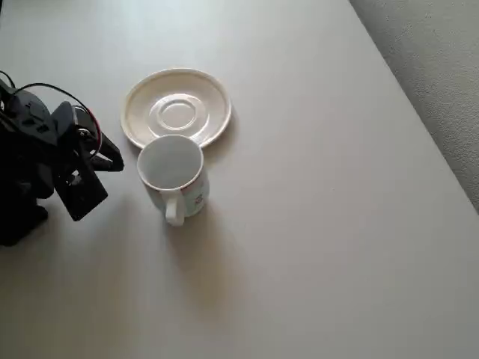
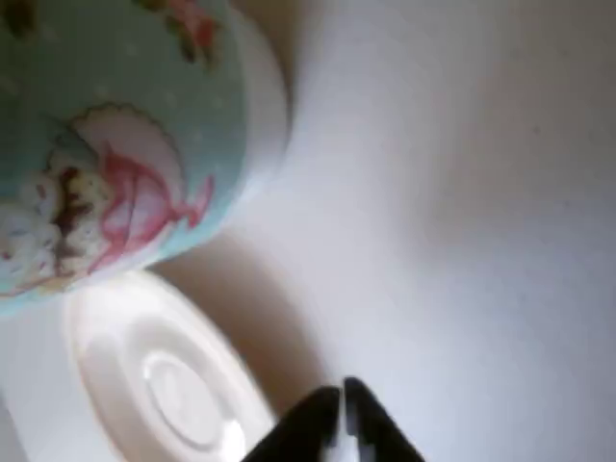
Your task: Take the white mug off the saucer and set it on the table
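White mug off saucer, on table; gripper empty, jaws together

White mug (image 1: 174, 173) stands upright on the table (image 1: 314, 224) in overhead view, handle pointing toward bottom of pic, opening up, inside looks empty. Sits just beside the saucer (image 1: 177, 108), mug rim overlapping saucer's near edge in the pic; can't tell if they actually touch or mug just hides the edge. Saucer bare, centre ring visible.

Gripper (image 1: 118, 161) is at pic-left of the mug, black arm body further left w/ red + black wires on it. Jaw tips point toward the mug, a small gap of bare table between tips and mug wall, no contact. Rel. to the jaws: mug straight ahead and near, saucer ahead and off to one side (pic-up in overhead), open tabletop beyond both.

Wrist view: gripper (image 2: 342, 404) at bottom centre, two dark fingertips (image 2: 313, 419) pressed together, only a thin line between them, nothing held. So jaws closed, empty. Mug (image 2: 115, 144) blurry at upper left ahead of the jaws, shows pale teal side w/ pink/red + brown print, white band at one end. Saucer (image 2: 164, 385) at lower left, just beside the jaw tips in this pic, ring visible, bright glare on it. Table (image 2: 462, 192) plain off-white to the right of the jaws.

Grey textured floor (image 1: 441, 67) past the table's straight edge, top right in overhead view, well apart from gripper.
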